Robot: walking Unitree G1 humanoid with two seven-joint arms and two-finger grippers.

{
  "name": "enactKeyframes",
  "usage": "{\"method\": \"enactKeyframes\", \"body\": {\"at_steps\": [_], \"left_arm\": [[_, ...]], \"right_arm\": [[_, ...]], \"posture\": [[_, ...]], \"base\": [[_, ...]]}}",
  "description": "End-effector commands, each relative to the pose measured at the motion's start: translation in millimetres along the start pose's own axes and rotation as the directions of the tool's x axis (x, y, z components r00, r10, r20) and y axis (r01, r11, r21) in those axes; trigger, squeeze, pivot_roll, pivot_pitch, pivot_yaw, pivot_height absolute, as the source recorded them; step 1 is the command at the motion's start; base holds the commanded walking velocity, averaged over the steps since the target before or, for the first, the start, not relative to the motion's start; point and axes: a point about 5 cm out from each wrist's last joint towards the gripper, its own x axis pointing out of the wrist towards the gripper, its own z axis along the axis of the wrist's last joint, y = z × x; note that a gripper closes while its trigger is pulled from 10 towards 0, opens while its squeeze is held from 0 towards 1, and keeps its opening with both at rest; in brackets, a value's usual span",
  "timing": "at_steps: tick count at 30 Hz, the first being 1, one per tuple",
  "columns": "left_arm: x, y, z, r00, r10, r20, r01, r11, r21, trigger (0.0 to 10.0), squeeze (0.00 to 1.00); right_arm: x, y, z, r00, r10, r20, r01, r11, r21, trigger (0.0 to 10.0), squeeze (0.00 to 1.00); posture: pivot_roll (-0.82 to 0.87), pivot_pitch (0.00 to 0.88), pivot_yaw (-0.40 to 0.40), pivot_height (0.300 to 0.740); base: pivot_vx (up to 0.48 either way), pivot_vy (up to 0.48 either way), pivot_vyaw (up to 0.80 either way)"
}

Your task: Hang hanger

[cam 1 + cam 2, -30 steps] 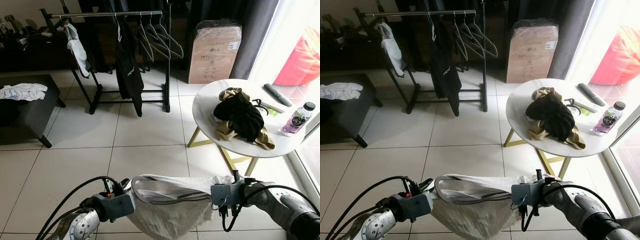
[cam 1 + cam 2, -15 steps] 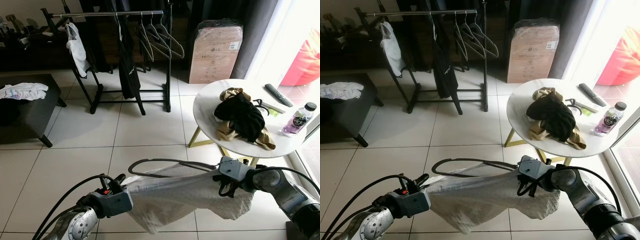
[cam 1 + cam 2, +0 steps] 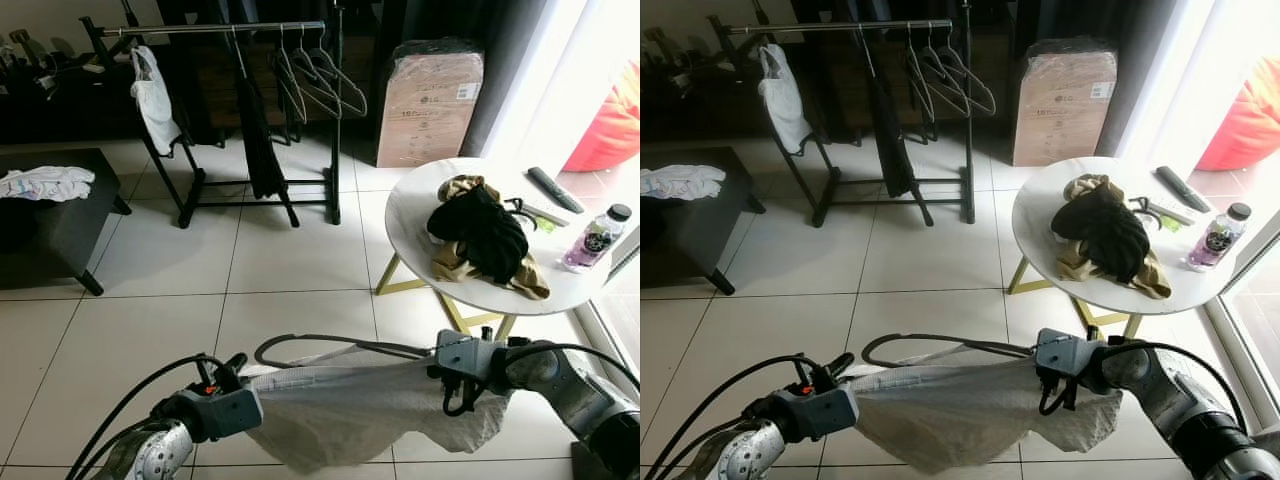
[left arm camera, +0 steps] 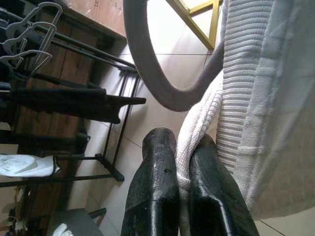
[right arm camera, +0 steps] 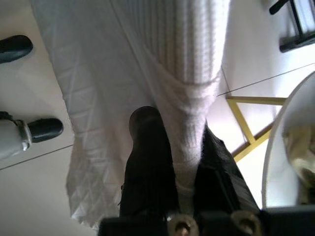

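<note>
Left eye view is showing both grippers holding a white quilted knit garment [image 3: 360, 420] stretched between them, low and near over the tiled floor [image 3: 150, 290]. A thin dark grey wire-like hanger [image 3: 320, 345] is threading through its top edge, its loop arcing out just beyond the cloth. The left gripper [image 4: 179, 184] is pinching the ribbed hem of the garment between its two black fingers, right beside the hanger's curve. The right gripper [image 5: 177, 147] is clamping a gathered ribbed band of the same cloth on the right end.

Judging by the sag, the garment is soft, light and limp, so it is likely sliding easily along the hanger; the hanger itself looks stiff and thin, probably the better place to grasp near its neck for lifting.

Far off on the left, the black metal clothes rail [image 3: 230, 30] is carrying spare hangers and dark clothing, well apart from the grippers. To the right, a round white table [image 3: 410, 225] is bearing a heap of black and tan clothes [image 3: 485, 240].
</note>
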Motion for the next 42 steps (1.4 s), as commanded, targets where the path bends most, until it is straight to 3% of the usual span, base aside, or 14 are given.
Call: {"method": "enactKeyframes", "body": {"at_steps": [1, 2, 5, 13, 19, 21, 24, 25, 28, 31, 34, 42], "left_arm": [[-38.9, 13.6, -77.1, 0.92, 0.013, -0.392, 0.013, 0.998, 0.063, 0.0, 0.0], [-40.6, 10.0, -78.9, 0.912, -0.005, -0.409, 0.031, 0.998, 0.055, 0.0, 0.0], [-41.3, 8.4, -78.6, 0.91, -0.012, -0.415, 0.04, 0.998, 0.058, 0.0, 0.0], [-41.9, 10.0, -79.9, 0.901, 0.006, -0.435, 0.02, 0.998, 0.054, 0.0, 0.0], [-44.2, 10.7, -82.6, 0.894, 0.007, -0.448, 0.021, 0.998, 0.058, 0.0, 0.0], [-44.2, 10.2, -82.4, 0.894, 0.005, -0.449, 0.024, 0.998, 0.059, 0.0, 0.0], [-44.2, 8.9, -81.8, 0.893, 0.002, -0.449, 0.027, 0.998, 0.057, 0.0, 0.0], [-44.3, 8.8, -81.8, 0.893, 0.002, -0.45, 0.027, 0.998, 0.058, 0.0, 0.0], [-44.7, 8.6, -81.9, 0.893, -0.002, -0.45, 0.032, 0.998, 0.058, 0.0, 0.0], [-44.7, 8.4, -81.7, 0.893, -0.003, -0.449, 0.033, 0.998, 0.058, 0.0, 0.0], [-44.1, 8.4, -80.9, 0.894, -0.004, -0.448, 0.034, 0.998, 0.058, 0.0, 0.0], [-44.2, 9.1, -80.5, 0.894, -0.002, -0.449, 0.033, 0.998, 0.06, 0.0, 0.0]], "right_arm": [[-68.9, -19.8, -98.0, 0.916, -0.105, -0.387, 0.195, 0.959, 0.203, 0.0, 0.0], [-67.8, -22.7, -88.9, 0.953, -0.093, -0.289, 0.177, 0.944, 0.28, 0.0, 0.0], [-68.5, -23.5, -85.0, 0.965, -0.075, -0.252, 0.152, 0.941, 0.303, 0.0, 0.0], [-81.8, -26.3, -102.4, 0.901, -0.086, -0.426, 0.147, 0.983, 0.113, 0.0, 0.0], [-96.9, -31.4, -113.0, 0.854, -0.103, -0.509, 0.144, 0.989, 0.041, 0.0, 0.0], [-99.1, -34.4, -111.9, 0.866, -0.111, -0.487, 0.164, 0.984, 0.068, 0.0, 0.0], [-97.6, -36.7, -101.3, 0.932, -0.081, -0.354, 0.15, 0.974, 0.171, 0.0, 0.0], [-99.2, -37.0, -100.3, 0.937, -0.073, -0.34, 0.133, 0.979, 0.157, 0.0, 0.0], [-111.2, -34.1, -111.4, 0.904, -0.028, -0.428, 0.06, 0.996, 0.062, 0.0, 0.0], [-113.1, -33.1, -113.1, 0.9, -0.015, -0.436, 0.044, 0.997, 0.057, 0.0, 0.0], [-115.2, -33.8, -117.6, 0.868, -0.037, -0.495, 0.042, 0.999, -0.001, 0.0, 0.0], [-113.7, -36.9, -117.9, 0.855, -0.094, -0.51, 0.069, 0.995, -0.068, 0.0, 0.0]], "posture": [[-0.09, 0.178, 0.015, 0.74], [-0.1, 0.177, 0.016, 0.74], [-0.1, 0.178, 0.015, 0.74], [-0.09, 0.177, 0.017, 0.74], [-0.09, 0.18, 0.017, 0.74], [-0.09, 0.18, 0.017, 0.74], [-0.09, 0.18, 0.017, 0.74], [-0.09, 0.18, 0.017, 0.74], [-0.09, 0.182, 0.018, 0.74], [-0.09, 0.183, 0.018, 0.74], [-0.1, 0.185, 0.019, 0.74], [-0.09, 0.186, 0.021, 0.74]], "base": [[0.0, 0.0, 0.0], [0.0, 0.0, 0.0], [0.0, 0.0, 0.0], [0.0, 0.0, 0.0], [0.0, 0.0, 0.0], [0.0, 0.0, 0.0], [0.0, 0.0, 0.0], [0.0, 0.0, 0.0], [0.0, 0.0, 0.0], [0.0, 0.0, 0.0], [0.0, 0.0, 0.0], [0.0, 0.0, 0.0]]}}
